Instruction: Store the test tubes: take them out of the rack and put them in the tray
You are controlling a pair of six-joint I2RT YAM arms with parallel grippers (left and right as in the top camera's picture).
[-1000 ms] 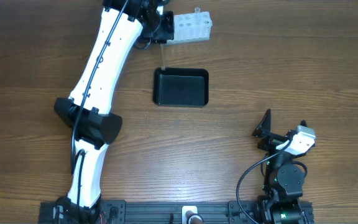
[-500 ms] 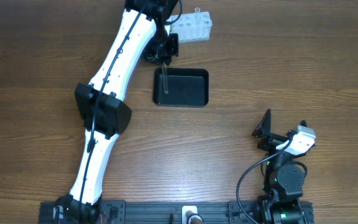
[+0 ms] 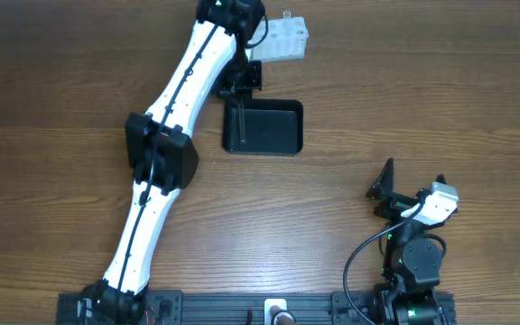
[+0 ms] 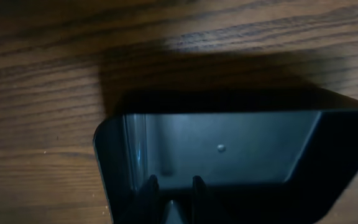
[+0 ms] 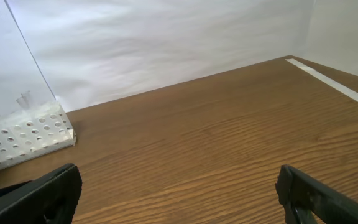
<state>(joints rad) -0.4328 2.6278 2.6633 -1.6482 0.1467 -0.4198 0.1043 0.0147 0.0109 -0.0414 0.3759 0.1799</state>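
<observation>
Test tube [image 3: 238,122] is in the tray [image 3: 269,126], left gripper [image 4: 173,180] still holding it. We see another tube [image 3: 287,15] waiting in the rack [image 3: 283,41]

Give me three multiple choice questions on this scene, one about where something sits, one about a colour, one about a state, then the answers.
1. Where does the rack stand relative to the tray?
A) inside it
B) past its far side, apart from it
C) beside the right arm's base

2. What colour is the tray?
A) white
B) red
C) black

3. How is the right gripper?
A) open, holding nothing
B) shut on a tube
C) shut on the rack

Answers:
1 B, as the top view shows bare table between the rack and the tray.
2 C, as its walls and floor are black.
3 A, as its fingers stand wide apart with nothing between them.
</observation>
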